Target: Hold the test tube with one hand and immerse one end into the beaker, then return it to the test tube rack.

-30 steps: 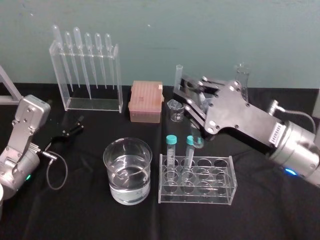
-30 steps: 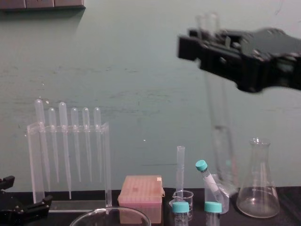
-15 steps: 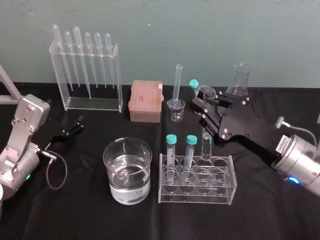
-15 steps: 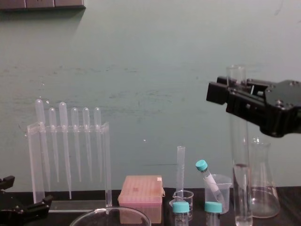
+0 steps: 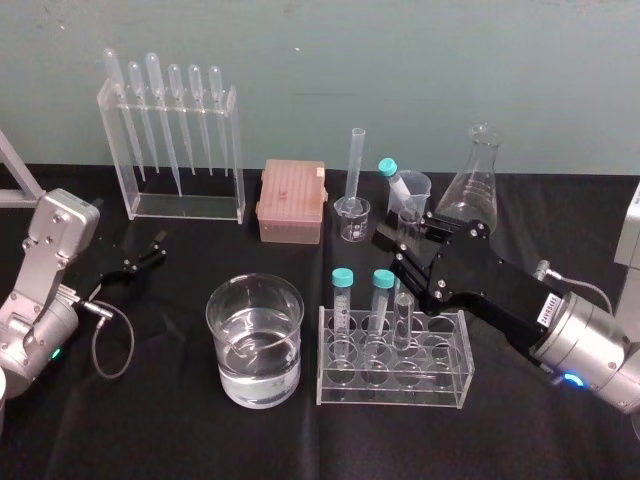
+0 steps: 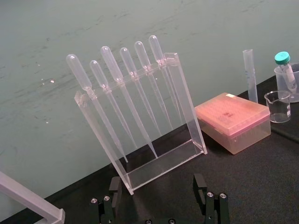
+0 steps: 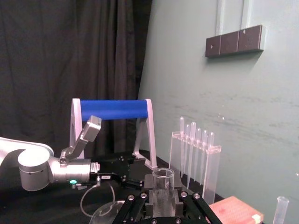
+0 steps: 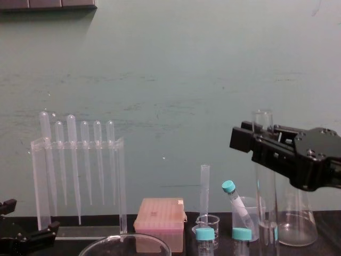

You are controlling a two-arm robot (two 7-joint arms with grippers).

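Our right gripper (image 5: 398,262): black, screwed plates, white label (image 5: 548,308), silver wrist (image 5: 588,348), blue ring (image 5: 572,379). Left arm (image 5: 45,280) silver, looped cable (image 5: 110,342).

You have soft, even light: the teal wall (image 5: 420,70) is evenly lit, the black table (image 5: 150,420) swallows shadows, and pale glints sit on the rim of the beaker (image 5: 213,335) and along the test tube (image 5: 402,318).

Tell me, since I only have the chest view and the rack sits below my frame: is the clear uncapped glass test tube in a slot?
Observer: Not yet; in the head view the test tube, gripped by the right tool, is held over the clear plastic rack beside two blue-capped tubes.
Operator: And the big beaker?
Observer: The wide clear glass beaker stands left of the rack, holding clear liquid.
Operator: And the other arm?
Observer: The left tool sits parked far left, fingers open.
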